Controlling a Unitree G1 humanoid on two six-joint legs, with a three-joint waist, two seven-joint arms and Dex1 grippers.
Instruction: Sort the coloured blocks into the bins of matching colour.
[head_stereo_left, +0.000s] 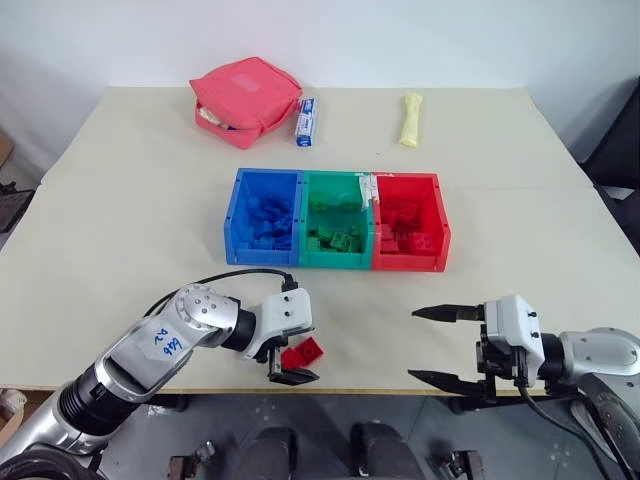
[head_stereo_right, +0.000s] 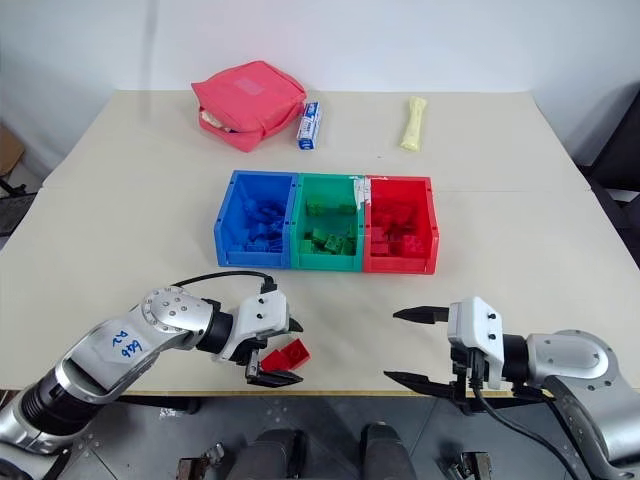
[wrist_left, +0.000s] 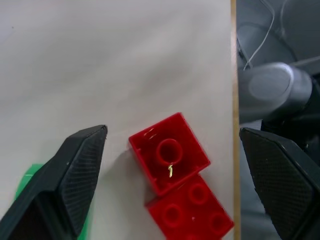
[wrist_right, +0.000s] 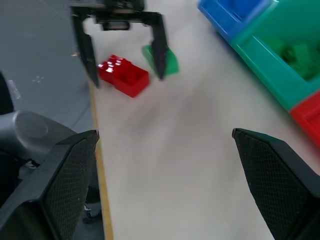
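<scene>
1. head views: on a cream table (head_stereo_left: 130, 200) three joined bins sit in a row, the blue bin (head_stereo_left: 232, 215) on the left, the green bin (head_stereo_left: 337, 259) in the middle, the red bin (head_stereo_left: 441, 225) on the right, each holding bricks of its own colour. near the table's front edge lie two red blocks (head_stereo_left: 304, 352). the left gripper (head_stereo_left: 285, 362) hangs over them, fingers spread wide with the blocks between them, not pinched. the right gripper (head_stereo_left: 432, 345) hovers at the front edge to the right, fingers spread wide and holding nothing. at the far side lie a pink pouch (head_stereo_left: 245, 100), a small blue-and-white packet (head_stereo_left: 307, 122) just beside it, and a pale yellow tube (head_stereo_left: 410, 119) well apart.
2. left wrist view: the two red blocks lie between the two spread black fingers (wrist_left: 75, 170), touching neither, close to the table edge. a sliver of green block (wrist_left: 29, 180) peeks out beside one finger.
3. right wrist view: past the right gripper's own spread fingers (wrist_right: 60, 180), the left gripper (wrist_right: 124, 62) straddles the two red blocks (wrist_right: 123, 76); a green block (wrist_right: 167, 61) lies just beside them. the blue bin (wrist_right: 225, 17) and green bin (wrist_right: 270, 60) stand further on.
</scene>
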